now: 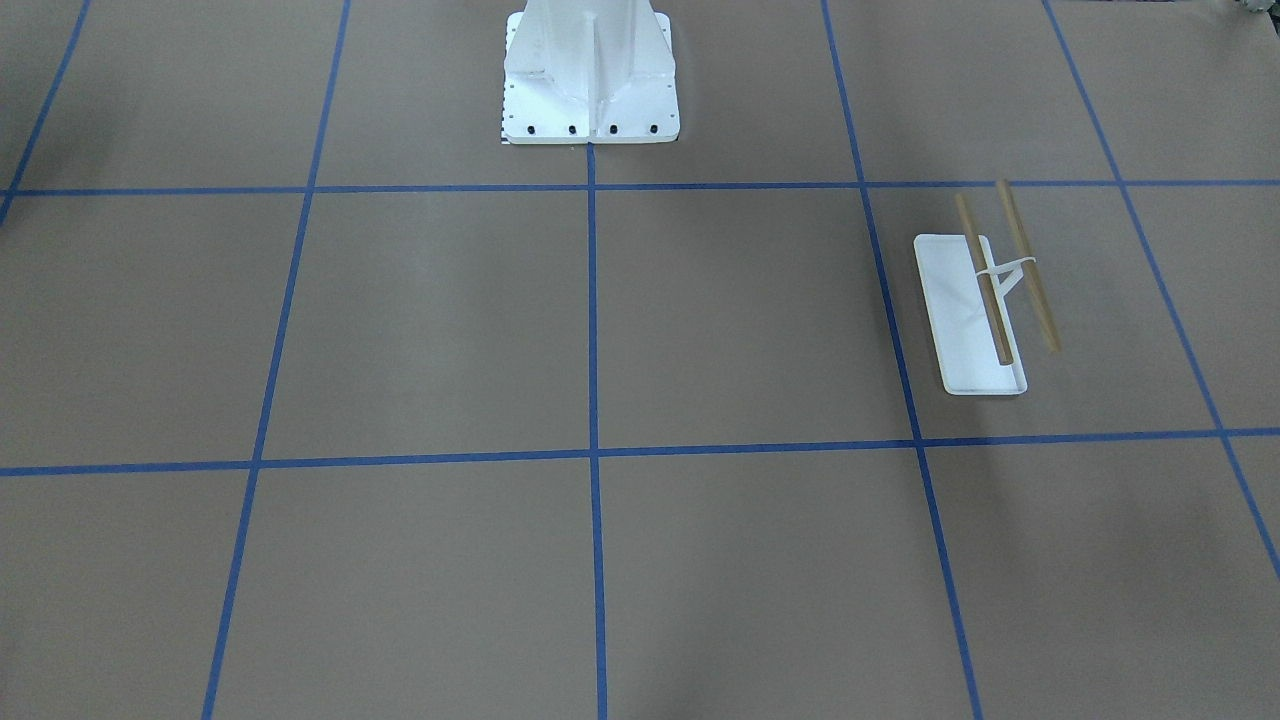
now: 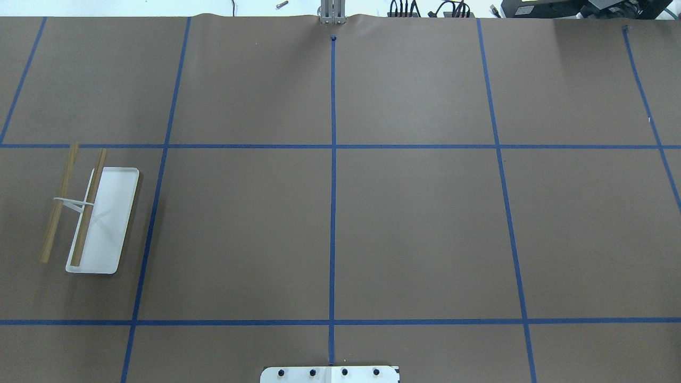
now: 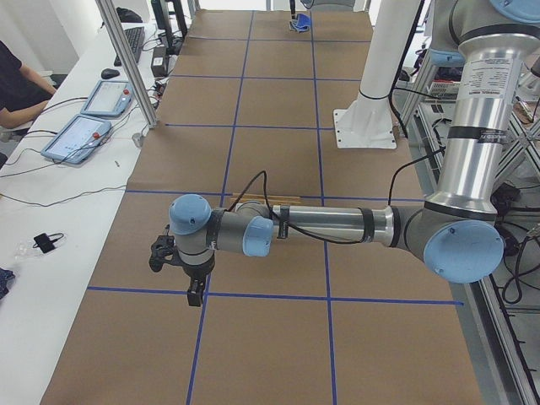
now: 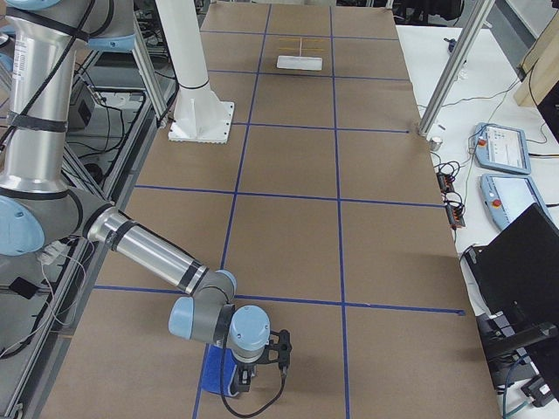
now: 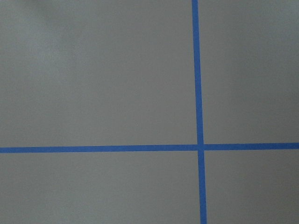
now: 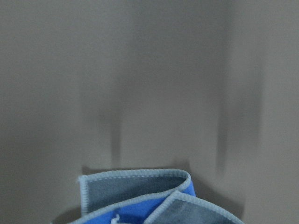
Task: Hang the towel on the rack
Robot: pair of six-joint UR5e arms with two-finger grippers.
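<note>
The rack (image 2: 109, 213) has a white tray base and two tan rods (image 2: 59, 202). It stands bare on the robot's left side of the table, and also shows in the front view (image 1: 960, 320) and far off in the right view (image 4: 300, 62). The blue towel (image 4: 215, 371) is bunched under my right gripper (image 4: 243, 381) at the table's right end, outside the overhead view. Its grey-edged folds fill the bottom of the right wrist view (image 6: 140, 196). My left gripper (image 3: 196, 297) points down over bare paper near the rack. The right gripper is open, but I cannot tell whether the left one is open or shut.
The white bolted pedestal (image 1: 590, 90) stands at the robot's edge of the table. Blue tape lines (image 2: 333, 159) grid the brown paper. A side bench with tablets (image 3: 84, 126) and an aluminium post (image 3: 135, 67) runs along the far edge.
</note>
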